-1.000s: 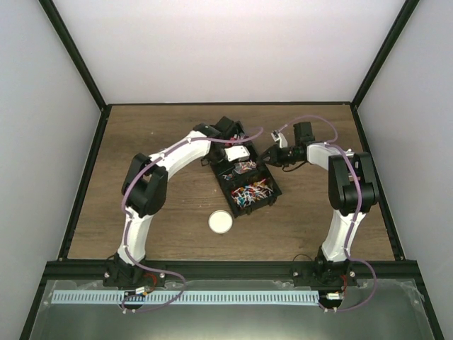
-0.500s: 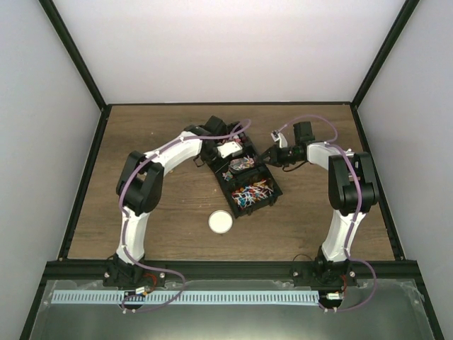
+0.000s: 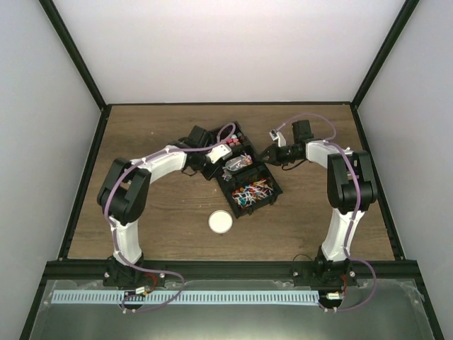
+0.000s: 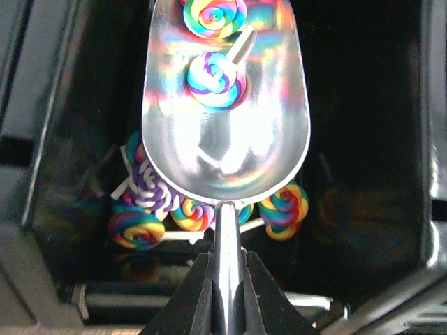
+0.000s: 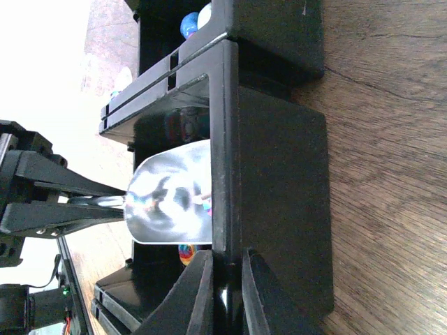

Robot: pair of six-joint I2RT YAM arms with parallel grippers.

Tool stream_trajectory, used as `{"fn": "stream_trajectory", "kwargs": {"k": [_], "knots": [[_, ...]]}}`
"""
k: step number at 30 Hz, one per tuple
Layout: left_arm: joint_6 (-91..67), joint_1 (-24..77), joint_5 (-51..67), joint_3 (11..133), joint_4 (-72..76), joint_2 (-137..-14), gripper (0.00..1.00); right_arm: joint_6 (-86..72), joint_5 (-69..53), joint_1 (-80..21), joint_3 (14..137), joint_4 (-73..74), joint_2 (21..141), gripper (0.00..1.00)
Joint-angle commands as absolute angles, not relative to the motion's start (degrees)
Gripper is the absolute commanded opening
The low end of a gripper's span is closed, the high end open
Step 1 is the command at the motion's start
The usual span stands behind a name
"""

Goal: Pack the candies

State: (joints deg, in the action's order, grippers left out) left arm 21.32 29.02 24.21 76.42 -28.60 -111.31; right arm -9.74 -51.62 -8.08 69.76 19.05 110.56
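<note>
Metal scoop (image 4: 225,150) clamped by left gripper (image 4: 227,264) above candies (image 4: 150,209), right gripper (image 5: 225,264) pinching black tray (image 5: 279,174), lid (image 3: 221,222) apart

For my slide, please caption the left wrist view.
The left pincer holds a metal scoop with two swirl lollipops above other lollipops in a black tray.

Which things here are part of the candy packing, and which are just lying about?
In the job:
- candies, swirled lollipops
- metal scoop carrying two of them, held by the left hand
- black divided box, its wall pinched by the right hand

Lying about:
- white round disc, alone on the table, apart from the box, untouched
</note>
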Motion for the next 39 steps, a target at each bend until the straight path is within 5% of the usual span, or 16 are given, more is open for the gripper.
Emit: {"fn": "stream_trajectory", "kwargs": {"k": [1, 20, 39], "knots": [[21.6, 28.0, 26.2, 71.7, -21.1, -106.8, 0.04, -8.7, -56.8, -8.3, 73.0, 19.5, 110.8, 0.01], [20.4, 25.7, 32.5, 61.1, -10.2, -94.1, 0.04, -3.9, -55.9, -6.5, 74.8, 23.5, 112.5, 0.01], [31.7, 4.4, 36.0, 61.1, -39.4, -76.6, 0.04, -4.4, -55.4, -5.5, 75.2, 21.3, 113.4, 0.01]]}}
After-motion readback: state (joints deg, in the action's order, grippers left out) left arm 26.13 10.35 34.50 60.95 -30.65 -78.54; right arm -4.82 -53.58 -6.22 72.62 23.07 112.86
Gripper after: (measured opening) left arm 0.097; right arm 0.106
